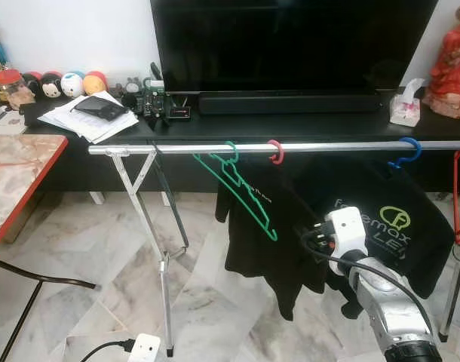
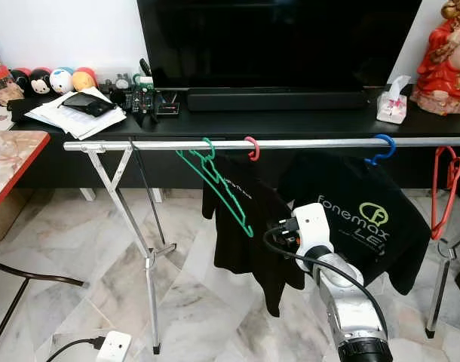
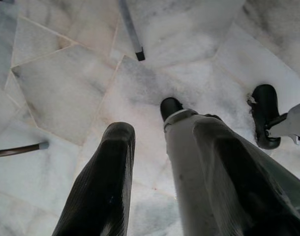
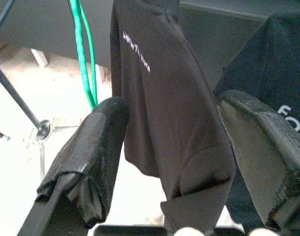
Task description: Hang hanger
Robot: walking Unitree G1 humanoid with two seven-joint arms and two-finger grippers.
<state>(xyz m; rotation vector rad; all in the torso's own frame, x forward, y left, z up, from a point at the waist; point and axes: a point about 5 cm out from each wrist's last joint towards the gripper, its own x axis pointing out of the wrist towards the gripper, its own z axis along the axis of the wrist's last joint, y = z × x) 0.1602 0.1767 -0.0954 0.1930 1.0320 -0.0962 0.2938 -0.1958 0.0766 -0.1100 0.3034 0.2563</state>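
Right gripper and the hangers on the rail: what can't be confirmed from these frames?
- Right gripper: in both eye views its fingers are hidden behind the arm's white wrist.
- Red hanger: cut off by the picture's right edge.
- Pink hanger: only its hook shows; the black shirt covers the rest.
- Left gripper: points at the floor, nothing between its fingers.

Even, soft indoor light, head views sharp with no motion blur. Marble floor point(image 1: 215, 302) shows mild glare; right wrist view blows out the floor and goes soft up close.
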